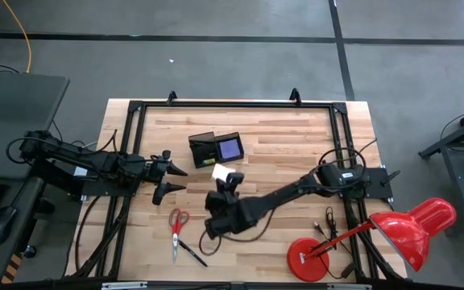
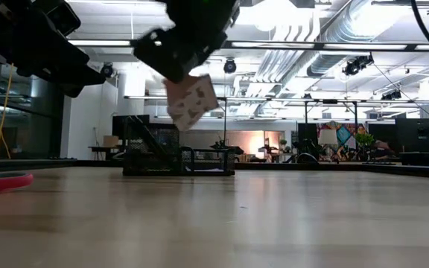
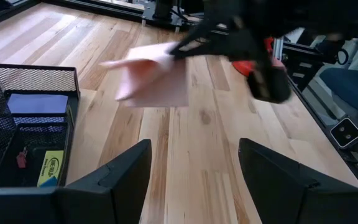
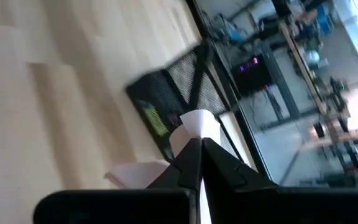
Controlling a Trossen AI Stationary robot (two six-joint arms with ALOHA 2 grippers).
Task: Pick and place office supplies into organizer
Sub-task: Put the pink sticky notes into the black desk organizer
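Note:
My right gripper [image 1: 230, 180] is shut on a pale pink sticky pad [image 1: 221, 171], in the air just near of the black mesh organizer [image 1: 215, 149]. A purple pad [image 1: 230, 147] lies in one compartment of the organizer. In the low view the pink pad [image 2: 192, 97] hangs above the table in front of the organizer [image 2: 177, 160]. My left gripper [image 1: 174, 179] is open and waits left of the pad, fingers pointing right. Red-handled scissors [image 1: 177, 223] and a black pen [image 1: 190, 252] lie flat near the table's near edge. My right gripper pinches the pink pad by one edge [image 4: 194, 127] between its two fingers. The fingers slant down toward the table's far edge. The pad is lifted clear of the table and hangs tilted below the fingers [image 2: 192, 97].
A red desk lamp [image 1: 413, 225] with a round base [image 1: 308, 259] stands at the table's near right corner. A black frame rail [image 1: 232, 103] runs along the far edge. Bare wood lies between the organizer and the right arm's base.

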